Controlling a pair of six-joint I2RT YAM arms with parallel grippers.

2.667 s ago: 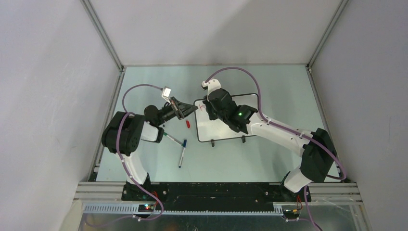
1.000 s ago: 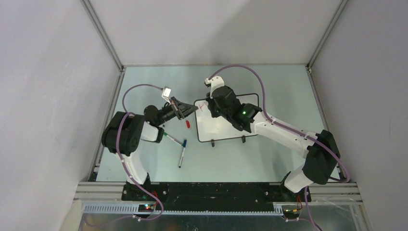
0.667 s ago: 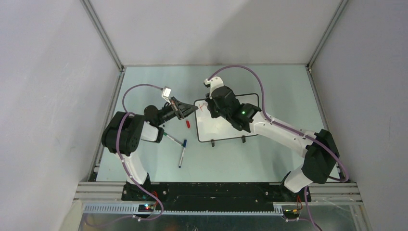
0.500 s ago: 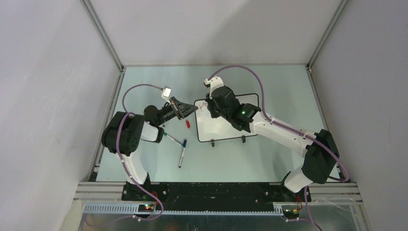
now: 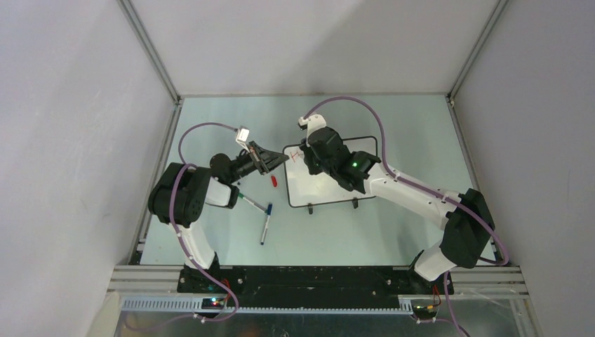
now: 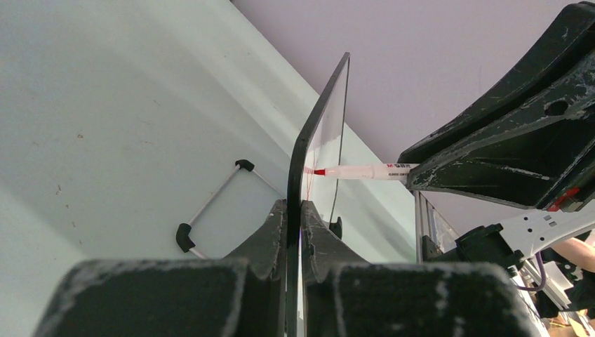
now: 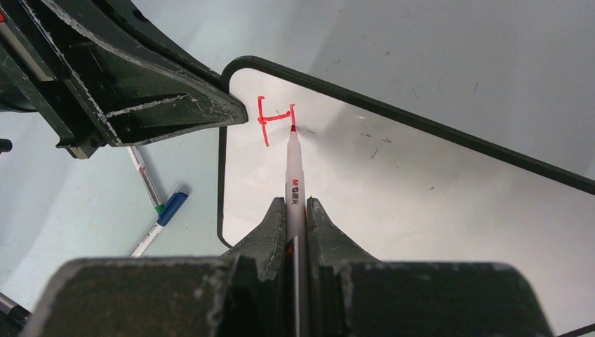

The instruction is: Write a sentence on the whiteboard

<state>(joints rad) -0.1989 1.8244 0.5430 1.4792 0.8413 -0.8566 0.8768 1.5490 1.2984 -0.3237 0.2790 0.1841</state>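
Right wrist view: the red marker is clenched by the right gripper, tip ahead on the whiteboard; likely light, stiff and slick, it is pinched edgewise by the left gripper.

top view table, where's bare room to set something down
Free: the table strip between the whiteboard and the far wall, the far right corner, and the near patch before its feet. Crowded: the board's left edge, where the left end effector and right end effector meet, and the loose pens beside it.
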